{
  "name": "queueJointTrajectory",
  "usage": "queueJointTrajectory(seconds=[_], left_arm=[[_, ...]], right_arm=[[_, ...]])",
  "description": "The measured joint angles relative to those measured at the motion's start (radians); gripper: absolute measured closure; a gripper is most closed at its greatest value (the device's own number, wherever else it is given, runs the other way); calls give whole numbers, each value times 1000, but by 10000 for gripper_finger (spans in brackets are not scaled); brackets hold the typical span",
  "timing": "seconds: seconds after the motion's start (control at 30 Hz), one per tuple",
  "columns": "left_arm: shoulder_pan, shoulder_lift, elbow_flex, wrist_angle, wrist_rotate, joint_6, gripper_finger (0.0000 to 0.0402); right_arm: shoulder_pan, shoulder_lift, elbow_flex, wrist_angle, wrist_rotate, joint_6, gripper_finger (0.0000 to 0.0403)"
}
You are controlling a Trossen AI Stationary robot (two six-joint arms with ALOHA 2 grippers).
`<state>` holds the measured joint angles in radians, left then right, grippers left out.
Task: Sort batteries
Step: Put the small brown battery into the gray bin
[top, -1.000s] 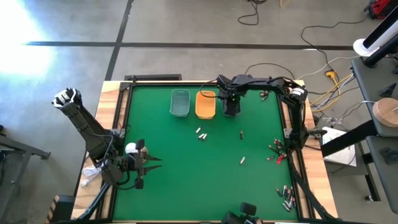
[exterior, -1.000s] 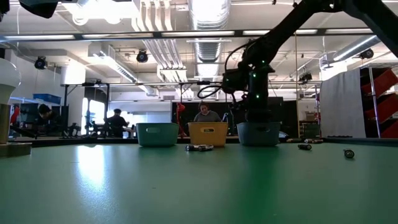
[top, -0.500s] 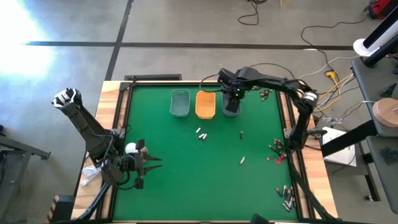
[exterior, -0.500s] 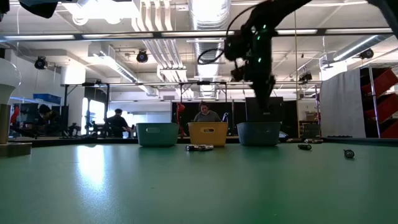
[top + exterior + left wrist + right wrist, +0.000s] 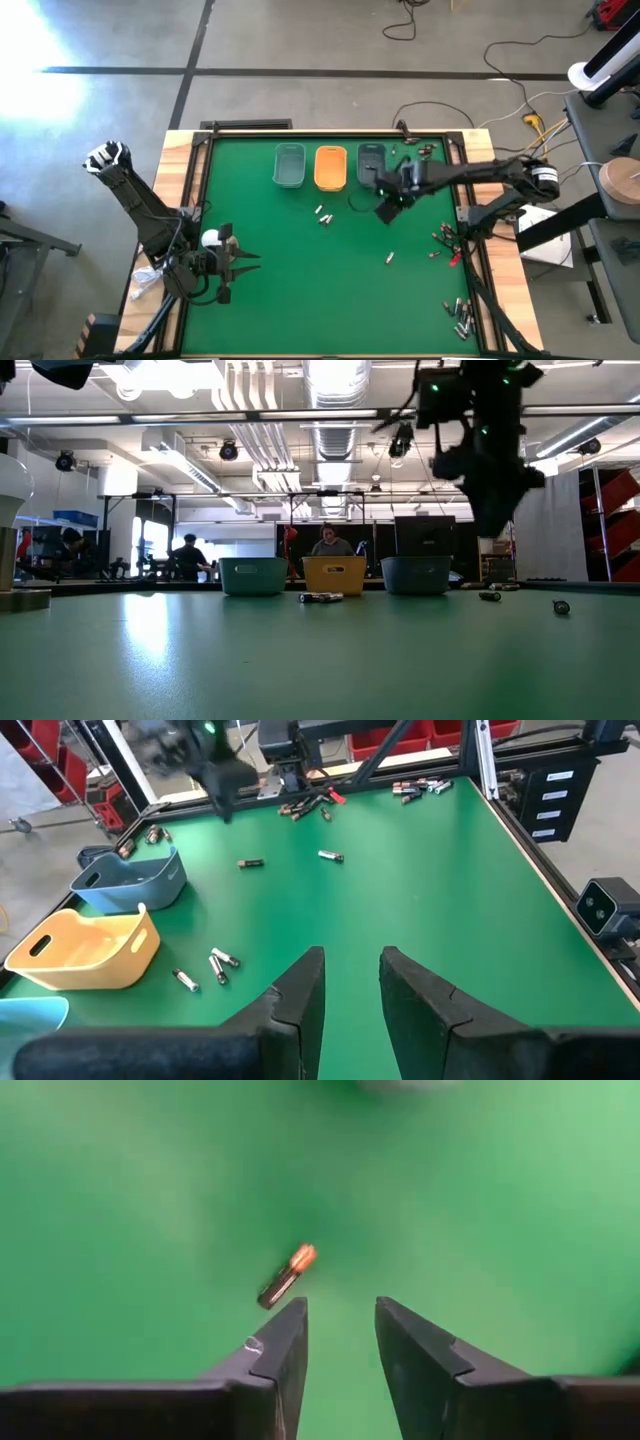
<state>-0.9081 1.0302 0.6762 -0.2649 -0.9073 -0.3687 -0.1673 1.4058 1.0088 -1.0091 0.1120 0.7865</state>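
- Green felt covers the table (image 5: 300,300), and three small trays stand in a row near its far edge: a pale blue tray (image 5: 289,165), an orange tray (image 5: 330,168) and a dark grey-blue tray (image 5: 371,160). Set side by side like this, they probably take one battery size each.
- The batteries lie scattered and unsorted. A small cluster (image 5: 323,215) sits just in front of the orange tray, one dark cell (image 5: 286,1276) lies near the middle, another single cell (image 5: 389,258) lies closer to the near edge, and heaps gather along the right edge (image 5: 441,240) and in the near right corner (image 5: 460,318).
- The right gripper (image 5: 388,207) hangs above the felt just in front of the grey-blue tray. Its jaws are parted with nothing between them, and the wrist view shows the dark cell just ahead of its fingertips (image 5: 283,1342), so it looks lined up for the next pickup.
- The left gripper (image 5: 243,262) waits near the left edge toward the near side, its jaws slightly apart and empty, presumably parked clear of the working arm.
- Red and black clips (image 5: 447,252) lie among the cells at the right edge and are no part of the sorting.
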Motion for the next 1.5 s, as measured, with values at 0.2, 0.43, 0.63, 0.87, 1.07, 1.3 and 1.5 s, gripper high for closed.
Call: queueJointTrajectory(seconds=[0.2,0.43,0.63,0.87,1.07,1.3,1.5], left_arm=[[4,0,0,2,-3,7,322],[5,0,0,14,-3,8,322],[5,0,0,10,-2,8,322],[5,0,0,6,1,11,322],[5,0,0,2,1,11,322],[5,0,0,2,1,11,322],[5,0,0,2,1,11,322]], right_arm=[[25,22,-119,128,-4,248,267],[25,93,-139,197,-7,285,257],[26,174,-115,217,-8,287,271],[26,256,-93,214,-26,268,296],[26,278,-93,219,-53,233,330],[26,249,-95,217,-62,185,368],[26,253,-96,218,-64,126,368]])
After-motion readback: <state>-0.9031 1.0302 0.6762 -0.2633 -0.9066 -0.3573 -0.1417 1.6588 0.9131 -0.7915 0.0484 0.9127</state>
